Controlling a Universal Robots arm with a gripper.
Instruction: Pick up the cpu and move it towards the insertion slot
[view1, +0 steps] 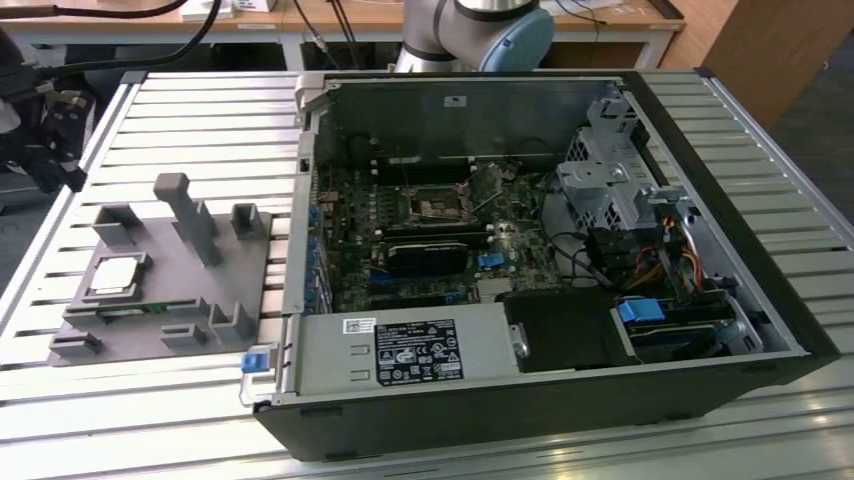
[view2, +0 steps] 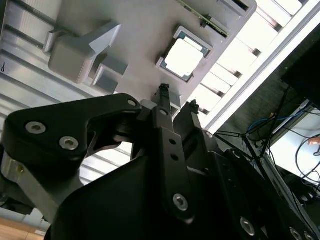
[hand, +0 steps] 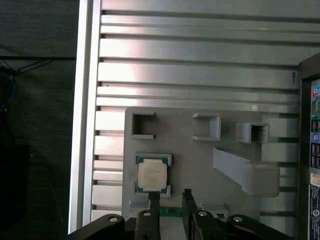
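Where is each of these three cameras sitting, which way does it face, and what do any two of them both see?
Exterior view: off the arm, raised, looking down on the open computer case, insertion slot and grey fixture; an arm joint shows beyond the case.
First wrist view: on the arm, facing down past the gripper onto the cpu.
Second wrist view: on the arm, slanting along the gripper.
Both wrist views share cpu, fixture, gripper.
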